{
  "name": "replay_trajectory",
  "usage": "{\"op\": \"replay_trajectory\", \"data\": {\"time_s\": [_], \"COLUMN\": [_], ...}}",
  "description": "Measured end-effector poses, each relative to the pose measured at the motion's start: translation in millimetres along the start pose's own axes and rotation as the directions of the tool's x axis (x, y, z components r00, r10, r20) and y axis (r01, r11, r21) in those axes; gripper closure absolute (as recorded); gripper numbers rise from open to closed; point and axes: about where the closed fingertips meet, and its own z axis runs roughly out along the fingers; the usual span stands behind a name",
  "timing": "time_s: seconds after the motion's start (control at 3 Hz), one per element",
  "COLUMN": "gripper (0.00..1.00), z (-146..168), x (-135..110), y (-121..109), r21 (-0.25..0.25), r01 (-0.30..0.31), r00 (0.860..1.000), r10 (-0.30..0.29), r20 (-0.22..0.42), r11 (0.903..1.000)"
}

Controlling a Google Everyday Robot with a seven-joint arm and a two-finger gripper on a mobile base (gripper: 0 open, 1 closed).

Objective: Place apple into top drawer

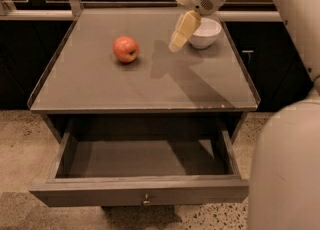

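**Still on the desk: apple well apart from the gripper**

Plainly, the apple (pixel 125 49) sits on the grey desk (pixel 150 86) in the upper left part of the frame, resting on the bare surface with nothing touching it. The gripper (pixel 176 44) hangs above the desk at upper centre, tilted down and to the left, just in front of a white bowl (pixel 205 34). It is well to the right of the apple and holds nothing visible. Its jaws are spread wide open. Below the desk edge, the top drawer (pixel 140 192) is pulled out, its inside bare and its small knob (pixel 146 200) at the centre of the front panel.
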Motion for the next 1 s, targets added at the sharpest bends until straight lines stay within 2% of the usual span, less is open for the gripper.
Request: {"op": "replay_trajectory", "data": {"time_s": [0.33, 0.67, 1.0], "gripper": [0.00, 0.00, 0.00], "z": [21.2, 40.4, 61.6], "x": [-12.0, -30.7, -52.2], "y": [-19.2, -29.7, -32.3], "r21": [-0.026, -0.046, -0.074], "r01": [0.025, 0.041, 0.044], "r00": [0.999, 0.999, 0.995], "r10": [-0.025, -0.040, -0.037], "r20": [-0.024, 0.019, 0.090], "r11": [0.9993, 0.9981, 0.9963]}}
